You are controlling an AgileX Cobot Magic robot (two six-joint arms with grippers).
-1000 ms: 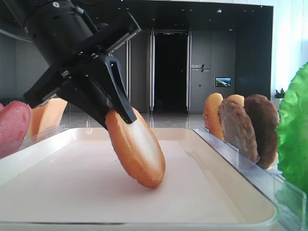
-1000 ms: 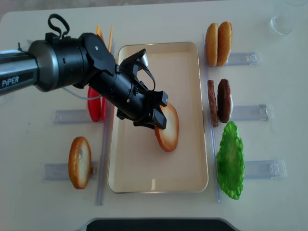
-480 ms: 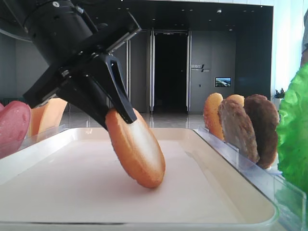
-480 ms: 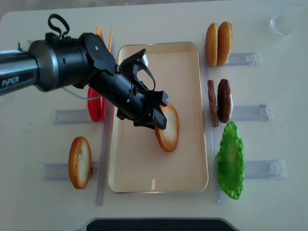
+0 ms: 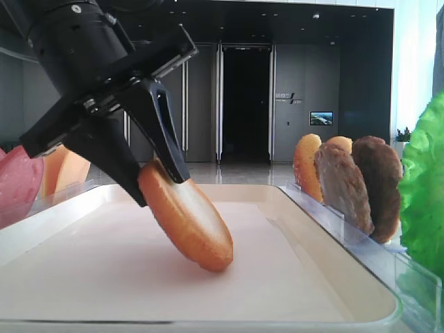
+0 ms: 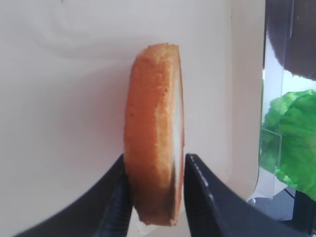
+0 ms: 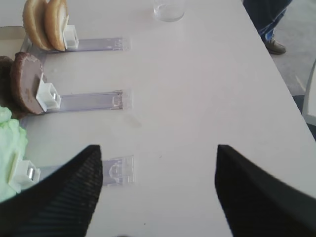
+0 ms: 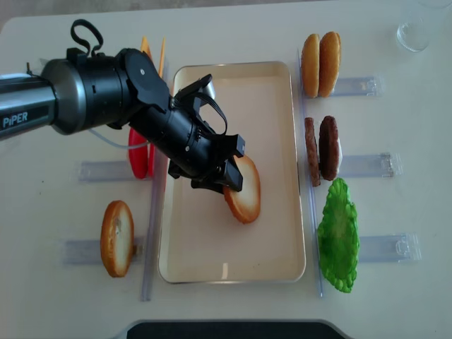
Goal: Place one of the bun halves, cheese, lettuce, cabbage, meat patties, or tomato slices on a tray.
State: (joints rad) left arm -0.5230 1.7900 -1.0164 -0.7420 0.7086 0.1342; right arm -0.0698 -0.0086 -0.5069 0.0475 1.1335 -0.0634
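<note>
A golden-brown bun half [image 5: 187, 222] stands tilted on its edge on the cream tray [image 5: 312, 277], its lower rim touching the tray floor. From above, the bun half [image 8: 242, 189] sits right of the tray's [image 8: 212, 261] middle. My left gripper [image 5: 159, 189] straddles the bun's upper edge with its jaws parted a little. In the left wrist view the fingers [image 6: 207, 197] flank the bun half [image 6: 155, 133] closely without squeezing it. My right gripper [image 7: 158, 148] hangs open over bare table, holding nothing.
Right of the tray, clear racks hold two bun halves [image 8: 319, 63], meat patties [image 8: 321, 148] and lettuce [image 8: 337, 236]. On the left are cheese [image 8: 152, 49], tomato slices [image 8: 140, 152] and another bun half [image 8: 116, 238]. A glass [image 8: 413, 32] stands at the far right corner.
The left jaws have spread apart from a tight grip. The bun half has leaned further over and slid slightly left on the tray.
</note>
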